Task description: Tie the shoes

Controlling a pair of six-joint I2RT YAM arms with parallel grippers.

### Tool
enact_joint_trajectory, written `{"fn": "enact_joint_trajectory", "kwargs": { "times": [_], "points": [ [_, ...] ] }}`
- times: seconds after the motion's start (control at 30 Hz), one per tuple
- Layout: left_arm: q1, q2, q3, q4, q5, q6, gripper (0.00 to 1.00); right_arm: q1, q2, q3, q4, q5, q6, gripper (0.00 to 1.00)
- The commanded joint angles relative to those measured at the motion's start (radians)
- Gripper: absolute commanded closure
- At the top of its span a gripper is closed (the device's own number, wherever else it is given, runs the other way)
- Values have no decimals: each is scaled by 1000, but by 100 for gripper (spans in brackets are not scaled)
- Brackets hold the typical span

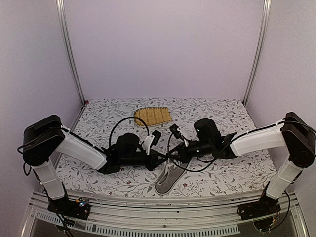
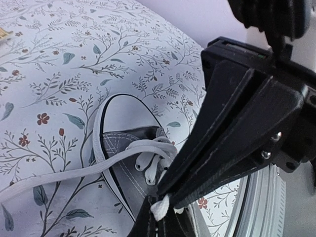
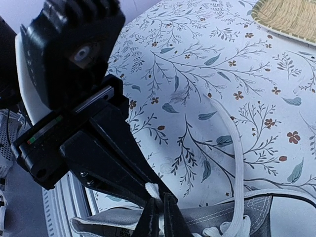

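The grey sneaker (image 1: 167,180) with white sole lies near the table's front edge, toe pointing to the back right. My left gripper (image 1: 161,159) and right gripper (image 1: 172,157) meet tip to tip just above its laced part. In the left wrist view my left gripper (image 2: 159,206) is shut on a short bit of white lace (image 2: 161,208), with the right gripper's closed tips (image 2: 169,190) against it. In the right wrist view my right gripper (image 3: 159,198) is shut on the same lace end (image 3: 153,189). A loose lace (image 2: 69,174) trails from the shoe (image 2: 123,148) across the cloth.
A yellow woven mat (image 1: 153,116) lies at the back middle of the flower-patterned tablecloth (image 1: 222,173); it also shows in the right wrist view (image 3: 289,15). The metal front rail (image 1: 163,217) runs just beyond the shoe. Another lace (image 3: 238,163) runs up from the shoe (image 3: 237,217).
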Motion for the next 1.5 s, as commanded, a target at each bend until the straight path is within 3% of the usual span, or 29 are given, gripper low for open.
{"fn": "enact_joint_trajectory", "kwargs": {
  "times": [0.0,0.07,0.23,0.3,0.4,0.63,0.83,0.93,1.13,1.33,1.47],
  "points": [
    [-13,3,23,12,7,17,100,15,6,14,9,23,-9,98],
    [-11,-8,15,3,3,17,100,14,-11,2,11,41,-10,98],
    [-7,-80,-51,-16,-6,34,61,15,-52,-27,11,67,-7,98],
    [-1,-126,-93,-31,-5,56,51,14,-67,-37,11,74,-4,98],
    [25,-194,-141,-65,-7,94,45,14,-84,-50,11,83,2,98],
    [139,-264,-159,-95,-16,149,46,14,-98,-66,14,83,15,98],
    [192,-83,49,-265,-39,266,59,14,-96,-66,23,75,19,98],
    [200,1,133,-311,-26,329,61,14,-97,-66,24,73,21,98],
    [201,151,287,-377,98,434,61,14,-93,-65,32,68,21,98],
    [201,266,356,-397,278,522,61,14,-93,-59,34,63,22,98],
    [201,300,359,-387,314,557,59,14,-96,-57,34,60,21,98]
  ]
}}
